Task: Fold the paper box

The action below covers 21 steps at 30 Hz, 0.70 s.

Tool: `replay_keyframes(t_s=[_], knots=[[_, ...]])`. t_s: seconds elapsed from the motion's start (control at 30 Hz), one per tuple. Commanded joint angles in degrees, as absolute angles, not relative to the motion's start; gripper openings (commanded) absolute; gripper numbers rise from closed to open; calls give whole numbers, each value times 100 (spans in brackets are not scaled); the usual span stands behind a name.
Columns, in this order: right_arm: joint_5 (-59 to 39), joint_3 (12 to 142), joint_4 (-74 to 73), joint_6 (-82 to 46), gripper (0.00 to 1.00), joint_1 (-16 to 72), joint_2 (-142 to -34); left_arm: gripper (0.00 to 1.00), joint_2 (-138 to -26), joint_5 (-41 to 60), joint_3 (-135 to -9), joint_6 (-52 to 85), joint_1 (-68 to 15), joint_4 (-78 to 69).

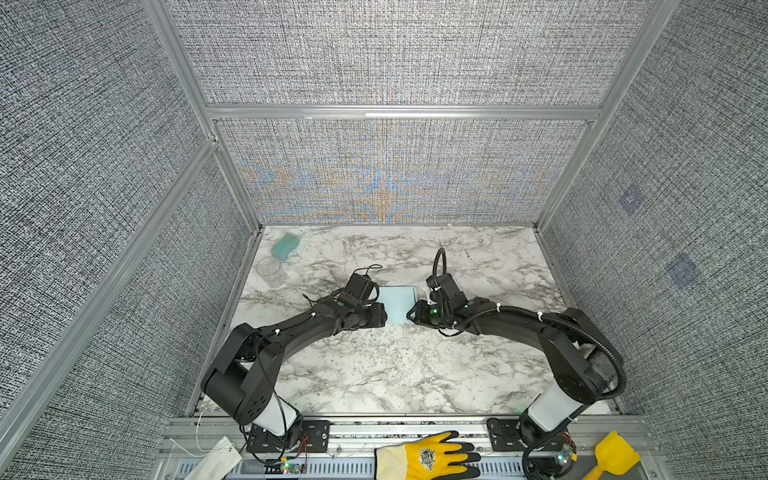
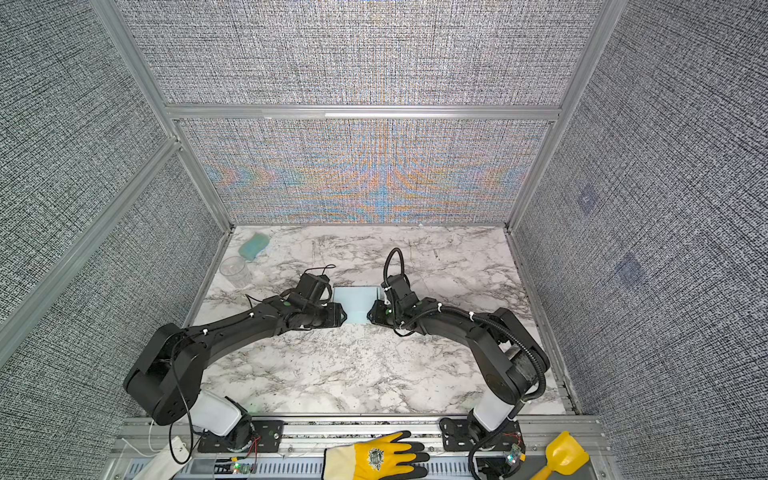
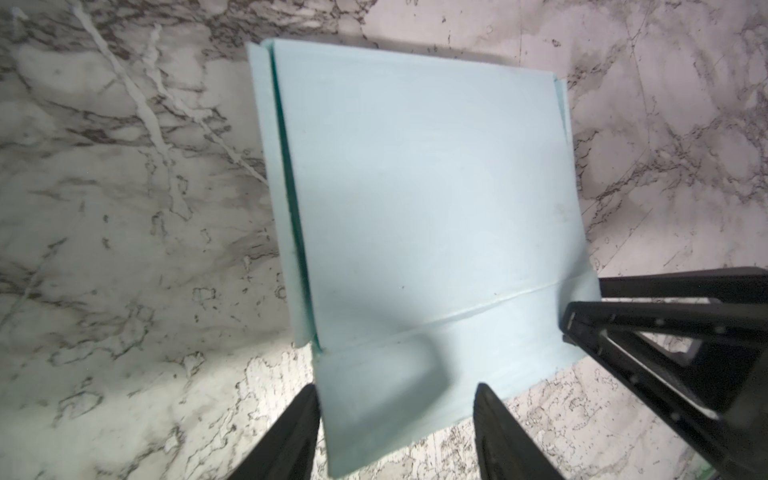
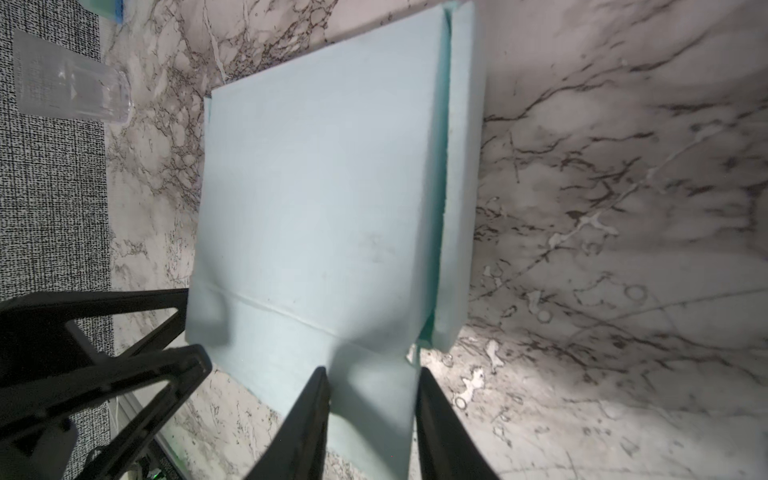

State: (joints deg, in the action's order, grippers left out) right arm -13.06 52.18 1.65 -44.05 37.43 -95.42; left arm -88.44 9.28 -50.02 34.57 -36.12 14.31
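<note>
The paper box (image 1: 398, 305) (image 2: 355, 305) is a pale light-blue creased cardboard piece lying flat on the marble table, mid-way between my two arms. Its near flap (image 3: 374, 386) points toward me. My left gripper (image 3: 397, 399) (image 1: 376, 318) stands open over that flap, one fingertip (image 3: 305, 411) at the flap's side edge and the other on the cardboard. My right gripper (image 4: 370, 382) (image 1: 415, 313) is open too, narrower, straddling the flap's opposite corner (image 4: 374, 399). A narrow side panel (image 4: 459, 166) is folded along each of the left and right edges. Each wrist view shows the other gripper's fingers beside the flap.
A teal sponge block (image 1: 285, 245) and a clear plastic cup (image 1: 270, 268) sit at the table's back left corner. Fabric walls close in three sides. A yellow glove (image 1: 432, 457) and a yellow scoop (image 1: 613, 457) lie on the front rail.
</note>
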Motion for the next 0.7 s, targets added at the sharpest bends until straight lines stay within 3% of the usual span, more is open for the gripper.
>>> replay_keyframes(t_s=[0.0, 0.67], knots=[[-1328, 5265, 141, -4269, 36, 3721, -9585, 61, -8933, 1090, -4960, 3456, -3622, 1163], [-779, 5597, 573, -3705, 33, 3684, -9769, 60, -9259, 1004, -4982, 3384, -3624, 1056]])
